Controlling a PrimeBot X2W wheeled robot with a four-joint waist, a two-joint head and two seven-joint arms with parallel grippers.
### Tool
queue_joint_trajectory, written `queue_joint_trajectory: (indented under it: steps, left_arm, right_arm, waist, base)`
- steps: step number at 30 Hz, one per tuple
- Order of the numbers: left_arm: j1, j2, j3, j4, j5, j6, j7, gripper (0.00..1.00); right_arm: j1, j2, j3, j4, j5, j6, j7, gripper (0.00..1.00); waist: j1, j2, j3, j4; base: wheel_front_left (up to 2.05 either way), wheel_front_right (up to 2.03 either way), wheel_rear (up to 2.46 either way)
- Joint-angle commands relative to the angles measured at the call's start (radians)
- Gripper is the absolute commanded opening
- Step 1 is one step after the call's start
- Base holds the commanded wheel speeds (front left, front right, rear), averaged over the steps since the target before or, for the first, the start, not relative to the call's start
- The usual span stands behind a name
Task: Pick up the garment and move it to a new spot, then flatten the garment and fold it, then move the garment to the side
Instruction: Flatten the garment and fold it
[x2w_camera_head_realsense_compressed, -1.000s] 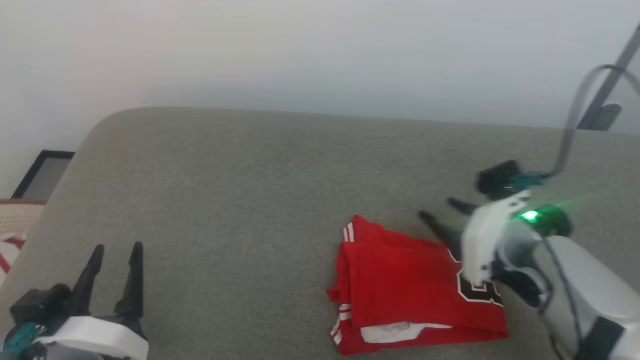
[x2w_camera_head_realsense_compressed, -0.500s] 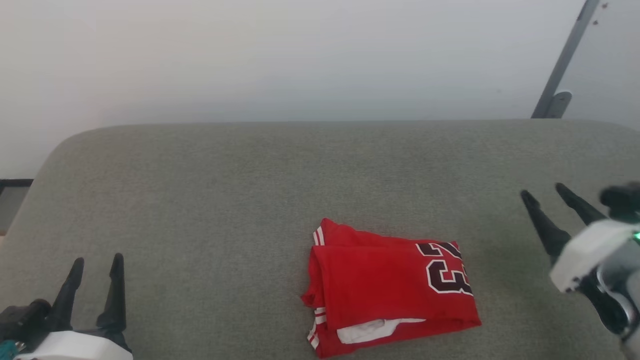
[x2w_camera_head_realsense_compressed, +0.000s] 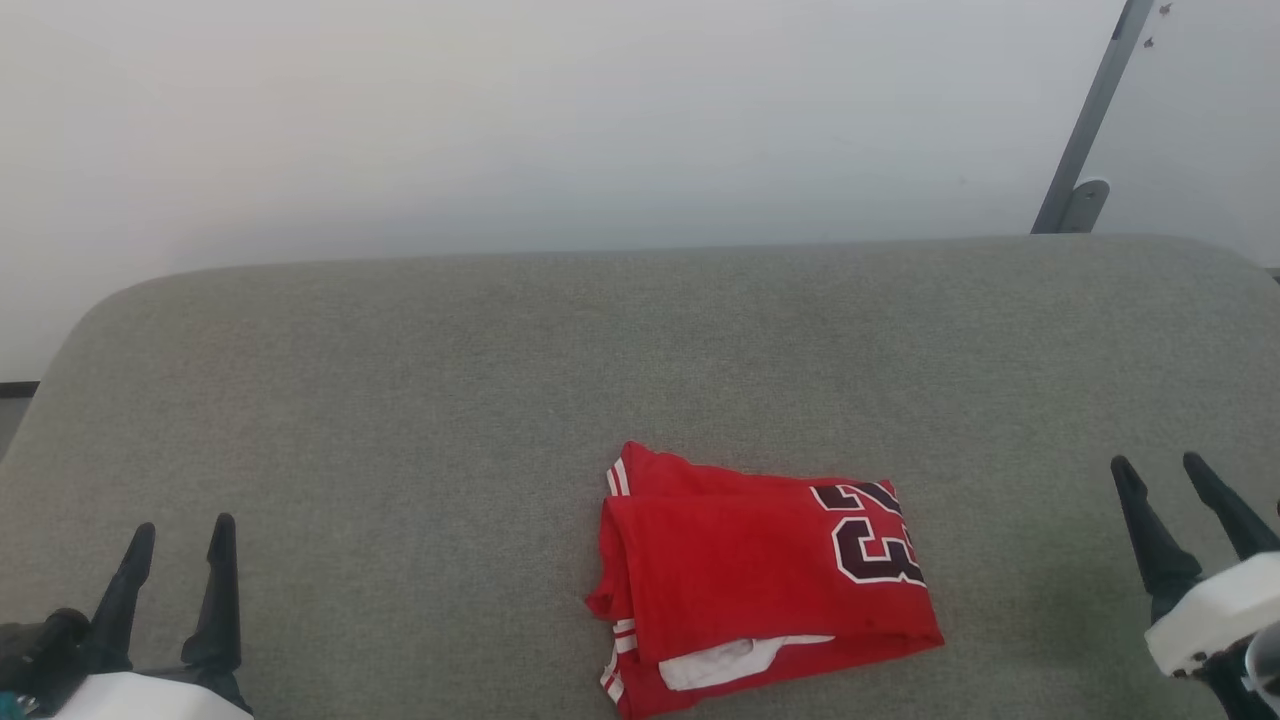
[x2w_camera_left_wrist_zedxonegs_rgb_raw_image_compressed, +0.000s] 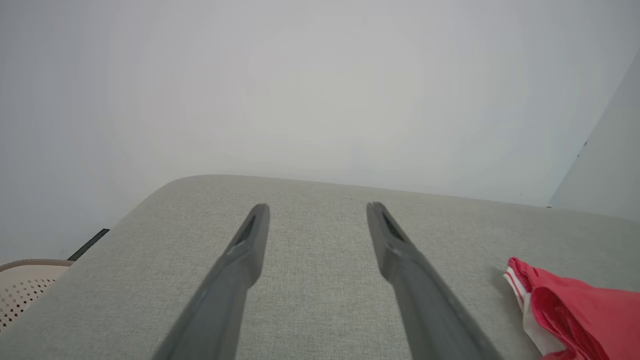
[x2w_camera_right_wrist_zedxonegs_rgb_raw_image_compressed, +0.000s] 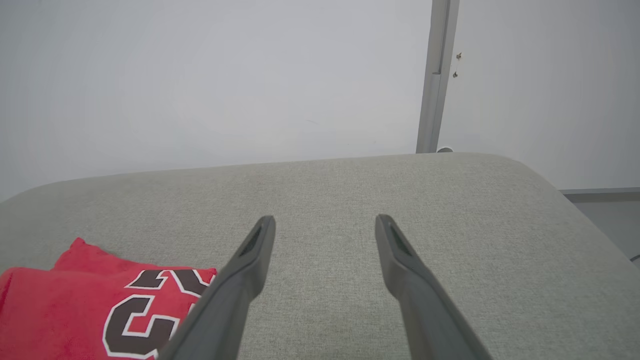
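Uncovered since the right hand (x2w_camera_head_realsense_compressed: 1155, 461) drew away, the folded red jersey-style garment (x2w_camera_head_realsense_compressed: 760, 575) with white striped trim and black "23" lies near the front middle of the grey fabric cushion (x2w_camera_head_realsense_compressed: 400, 400). The right hand sits well apart at lower right and the left hand (x2w_camera_head_realsense_compressed: 185, 523) at lower left, both with fingers spread and empty.

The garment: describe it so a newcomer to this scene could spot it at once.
Start at the wide grey upholstered surface below the pale wall. Near its front edge, right of centre in the head view, lies the garment, folded flat. It is bright red, with a black white-outlined 23 and striped trim, against plain grey.
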Motion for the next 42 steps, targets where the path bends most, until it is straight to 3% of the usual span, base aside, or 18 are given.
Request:
queue_joint_trajectory:
  steps: [1, 15, 42]
  left_arm:
    - [0.014, -0.002, 0.006, -0.004, 0.013, -0.004, -0.004, 1.0]
    - [0.017, 0.003, 0.002, -0.008, 0.006, -0.005, -0.004, 1.0]
    - [0.028, 0.004, -0.016, -0.02, -0.013, 0.017, 0.009, 1.0]
  right_arm:
    - [0.016, 0.011, -0.009, -0.007, -0.005, -0.001, -0.011, 1.0]
    - [0.092, 0.067, -0.068, -0.057, -0.047, 0.0, -0.022, 1.0]
    - [0.11, 0.087, -0.059, -0.081, -0.06, -0.001, 0.011, 1.0]
  waist:
    - [0.0, -0.0001, -0.001, 0.0]
    - [0.0, -0.0001, -0.009, 0.003]
    - [0.0, -0.0001, -0.012, 0.006]
  base:
    - [0.0, 0.0, 0.0]
    - [0.0, 0.0, 0.0]
    - [0.0, 0.0, 0.0]
